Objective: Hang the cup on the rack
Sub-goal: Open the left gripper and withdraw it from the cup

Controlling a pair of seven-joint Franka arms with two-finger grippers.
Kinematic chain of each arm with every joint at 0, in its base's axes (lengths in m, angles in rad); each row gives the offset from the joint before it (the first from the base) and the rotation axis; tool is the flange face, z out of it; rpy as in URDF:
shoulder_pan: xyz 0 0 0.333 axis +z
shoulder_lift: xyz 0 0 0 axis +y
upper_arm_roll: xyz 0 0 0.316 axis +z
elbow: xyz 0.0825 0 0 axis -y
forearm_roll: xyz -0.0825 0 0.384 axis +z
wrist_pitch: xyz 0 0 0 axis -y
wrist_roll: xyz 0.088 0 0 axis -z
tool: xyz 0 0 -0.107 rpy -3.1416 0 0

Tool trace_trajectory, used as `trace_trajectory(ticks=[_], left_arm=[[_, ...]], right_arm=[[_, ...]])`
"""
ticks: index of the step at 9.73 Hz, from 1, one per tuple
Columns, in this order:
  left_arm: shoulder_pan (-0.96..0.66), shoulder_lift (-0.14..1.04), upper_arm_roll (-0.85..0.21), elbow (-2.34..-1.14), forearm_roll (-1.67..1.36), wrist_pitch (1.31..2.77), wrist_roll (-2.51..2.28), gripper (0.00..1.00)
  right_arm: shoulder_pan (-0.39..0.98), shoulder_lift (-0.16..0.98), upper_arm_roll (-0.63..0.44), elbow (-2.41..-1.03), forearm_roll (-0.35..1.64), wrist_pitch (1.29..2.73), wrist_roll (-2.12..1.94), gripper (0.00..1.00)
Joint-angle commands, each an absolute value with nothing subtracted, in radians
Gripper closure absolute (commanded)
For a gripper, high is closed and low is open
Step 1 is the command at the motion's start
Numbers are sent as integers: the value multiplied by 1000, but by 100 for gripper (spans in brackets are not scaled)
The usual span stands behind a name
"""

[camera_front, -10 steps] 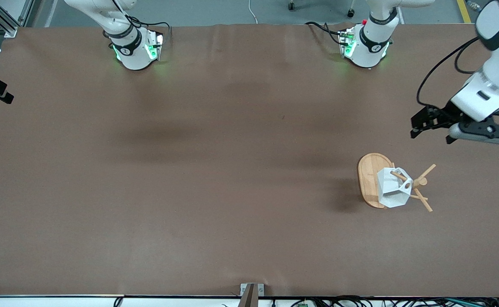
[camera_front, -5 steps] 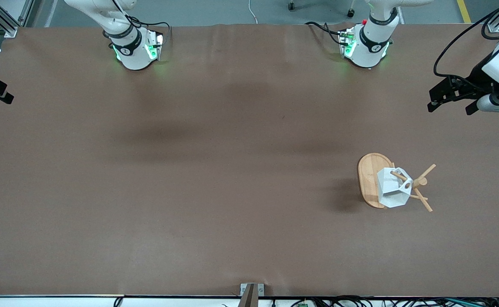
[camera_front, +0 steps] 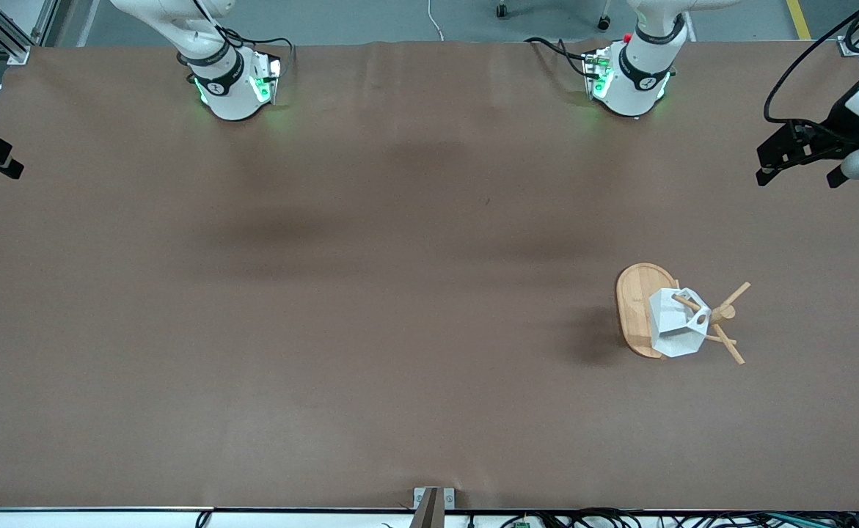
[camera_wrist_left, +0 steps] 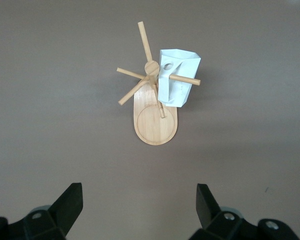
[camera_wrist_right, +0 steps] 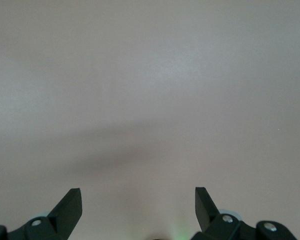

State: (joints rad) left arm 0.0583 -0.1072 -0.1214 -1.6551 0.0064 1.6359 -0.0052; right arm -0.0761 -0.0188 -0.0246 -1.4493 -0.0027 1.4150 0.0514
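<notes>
you have the left gripper (camera_front: 799, 172) up in the air over the table (camera_front: 370, 293) at the left arm's end, near the table's edge, with its jaws spread wide and nothing between them. in the left wrist view the two dark fingertips (camera_wrist_left: 70, 202) stand well apart, and bare table shows between them.

the rack (camera_front: 645, 312) stands on the table well clear of the left gripper, nearer to the front camera than the spot under it. from the left wrist camera you look down on the rack: its oval base (camera_wrist_left: 156, 122) lies flat, the round post rises from it, and thin pegs angle outward from the post.

the cup (camera_front: 677, 323) hangs on the rack. one peg passes through the round hole in its handle tab, and the faceted white body rests against the post side, above the base. no gripper touches the cup or the rack.

the right gripper (camera_wrist_right: 138, 207) is also open and holds nothing. its wrist view shows only plain table between the spread fingertips. in the front view, the right gripper's dark fingers show at the far left edge, so the arm waits clear of the work area.
</notes>
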Motion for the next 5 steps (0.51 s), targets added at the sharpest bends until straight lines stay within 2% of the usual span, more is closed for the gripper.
trace_trajectory(ticks=[1,5], left_arm=[[61,-95,-137,-1657,12,1617,-15,0],[40,-100,-132,-1663,-15,1594,-17,0]], right_arm=[[-81,-20,-20,-1448,-17,1414,48,0],[-81,-20,-20,-1448,-17,1414,48,0]])
